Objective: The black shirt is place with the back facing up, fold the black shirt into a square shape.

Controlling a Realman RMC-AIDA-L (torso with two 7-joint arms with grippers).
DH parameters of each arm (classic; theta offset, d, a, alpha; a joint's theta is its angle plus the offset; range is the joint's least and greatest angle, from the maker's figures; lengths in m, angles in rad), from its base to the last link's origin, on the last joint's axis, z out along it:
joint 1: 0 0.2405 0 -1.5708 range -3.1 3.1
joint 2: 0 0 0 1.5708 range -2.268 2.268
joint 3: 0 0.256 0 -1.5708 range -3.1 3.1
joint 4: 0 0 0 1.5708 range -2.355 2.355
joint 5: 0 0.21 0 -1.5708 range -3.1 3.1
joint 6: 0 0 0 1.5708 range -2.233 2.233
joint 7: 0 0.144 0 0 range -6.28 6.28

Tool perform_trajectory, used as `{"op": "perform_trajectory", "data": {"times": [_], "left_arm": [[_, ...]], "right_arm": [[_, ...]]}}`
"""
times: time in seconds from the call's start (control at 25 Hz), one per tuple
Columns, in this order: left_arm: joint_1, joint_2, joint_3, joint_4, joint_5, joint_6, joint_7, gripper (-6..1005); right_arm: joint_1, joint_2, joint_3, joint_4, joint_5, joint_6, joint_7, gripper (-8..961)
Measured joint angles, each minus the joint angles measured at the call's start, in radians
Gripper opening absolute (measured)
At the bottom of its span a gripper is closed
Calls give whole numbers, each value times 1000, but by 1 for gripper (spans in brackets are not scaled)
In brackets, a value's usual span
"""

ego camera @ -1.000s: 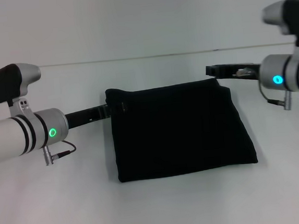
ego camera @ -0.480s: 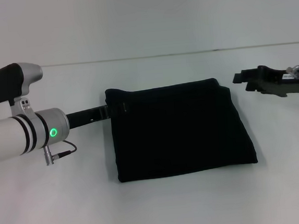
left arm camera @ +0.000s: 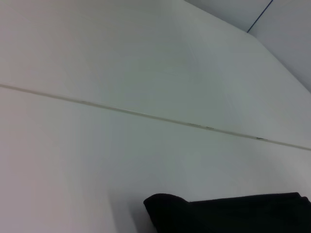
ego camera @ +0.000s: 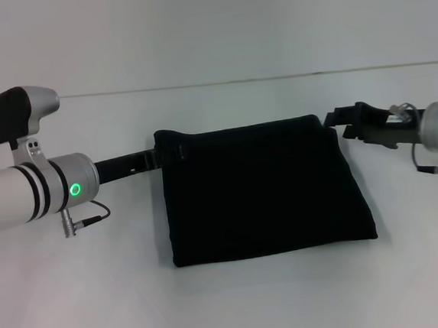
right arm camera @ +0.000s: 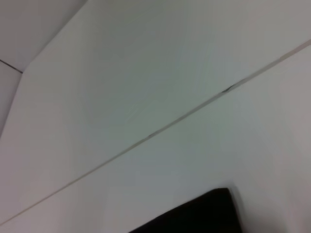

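Note:
The black shirt (ego camera: pixel 268 194) lies folded into a rough square in the middle of the white table. My left gripper (ego camera: pixel 159 156) reaches in from the left and sits at the shirt's far left corner, black against black fabric. From the right, my right gripper (ego camera: pixel 339 120) comes in with its tips just beside the far right corner; its fingers stand apart with nothing between them. A rounded corner of the black shirt (left arm camera: pixel 218 213) shows in the left wrist view. The right wrist view catches an edge of the black shirt (right arm camera: pixel 194 216).
The white table (ego camera: pixel 231 301) spreads wide on every side of the shirt. A thin seam (ego camera: pixel 212 82) runs across the table beyond the shirt. Nothing else stands on the surface.
The right arm pulled away to the right, then came back lower, close to the shirt's far right corner. The left arm and the shirt have hardly moved.

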Motion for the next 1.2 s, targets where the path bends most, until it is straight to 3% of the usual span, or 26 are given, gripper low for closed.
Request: {"op": "perform_trajectory", "data": {"times": [0.2, 0.36, 1.2], "left_arm": [[2, 0, -2, 1, 0, 6, 0, 951], [3, 0, -4, 2, 0, 11, 0, 951], [7, 0, -6, 2, -8, 18, 11, 950]], "right_arm": [[19, 40, -2, 6, 0, 57, -11, 507], [24, 54, -5, 7, 0, 87, -12, 507], [19, 63, 2, -4, 25, 104, -40, 507]]}}
